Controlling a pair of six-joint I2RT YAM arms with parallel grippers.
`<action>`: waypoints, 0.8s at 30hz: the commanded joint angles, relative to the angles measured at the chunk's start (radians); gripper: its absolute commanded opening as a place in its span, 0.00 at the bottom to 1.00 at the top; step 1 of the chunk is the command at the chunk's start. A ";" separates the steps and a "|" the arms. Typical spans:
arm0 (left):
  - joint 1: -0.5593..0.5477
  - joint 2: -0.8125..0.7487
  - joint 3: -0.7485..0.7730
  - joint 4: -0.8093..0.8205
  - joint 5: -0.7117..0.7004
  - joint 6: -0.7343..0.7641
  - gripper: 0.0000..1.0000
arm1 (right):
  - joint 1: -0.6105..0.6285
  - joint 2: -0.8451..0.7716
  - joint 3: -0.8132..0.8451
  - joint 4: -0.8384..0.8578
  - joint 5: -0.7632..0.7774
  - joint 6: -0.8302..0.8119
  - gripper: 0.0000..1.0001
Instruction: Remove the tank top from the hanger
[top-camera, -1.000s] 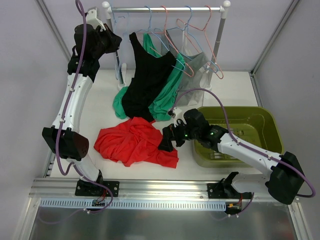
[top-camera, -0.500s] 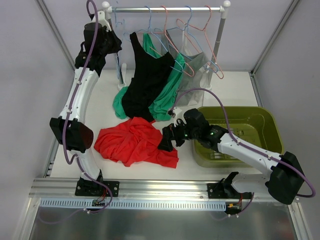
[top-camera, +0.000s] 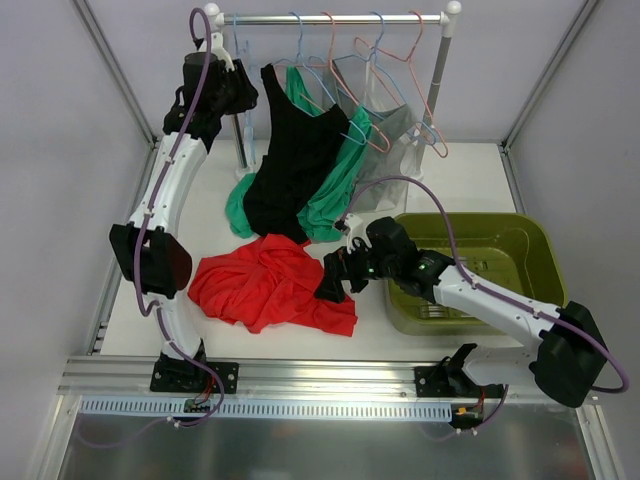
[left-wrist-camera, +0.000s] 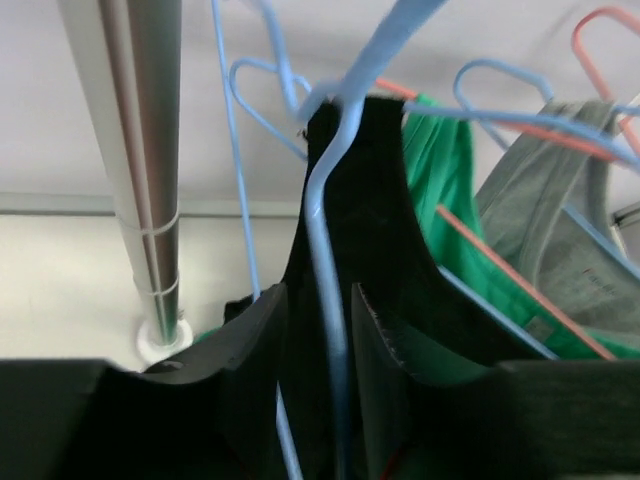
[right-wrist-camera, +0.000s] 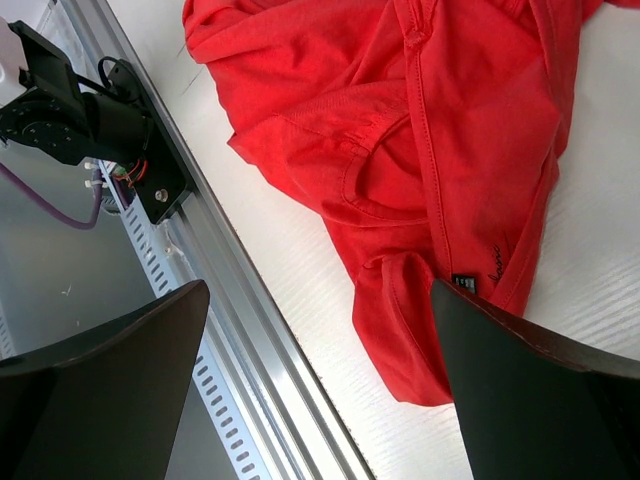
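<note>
White table (top-camera: 460, 175) fills the cell between pale walls, with a clothes rail (top-camera: 330, 18) across the back. The black tank top (top-camera: 290, 160) hangs from it on a blue hanger (left-wrist-camera: 325, 200), slanting down toward the table in front of a green tank top (top-camera: 335, 190). A grey tank top (top-camera: 390, 130) hangs to the right among bare hangers. The left gripper (left-wrist-camera: 320, 300) is raised to the black top's shoulder. In the wrist view its fingers (left-wrist-camera: 250, 340) stand a narrow gap apart with an empty hanger's wire running between them. Whether either pad touches the wire cannot be told, since the fingers and the cloth behind them are equally dark. The hanger's hook is cut off at the top of that view. A red garment (top-camera: 265, 285) lies crumpled on the near part of the table, its shape too bunched to name. The right gripper (top-camera: 335, 278) hovers over its right edge, jaws spread wide with nothing between them. An olive bin (top-camera: 475, 218) sits to the right, partly covered by the right arm, and its contents are hard to make out.
</note>
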 joint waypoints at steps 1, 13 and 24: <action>-0.008 -0.105 -0.078 0.003 -0.014 -0.014 0.41 | 0.009 0.041 0.036 0.035 0.000 -0.007 0.99; -0.008 -0.666 -0.587 0.000 -0.187 -0.094 0.99 | 0.161 0.502 0.407 -0.008 0.231 -0.180 1.00; -0.008 -1.274 -0.985 -0.213 -0.359 -0.129 0.99 | 0.296 0.926 0.738 -0.211 0.402 -0.185 0.99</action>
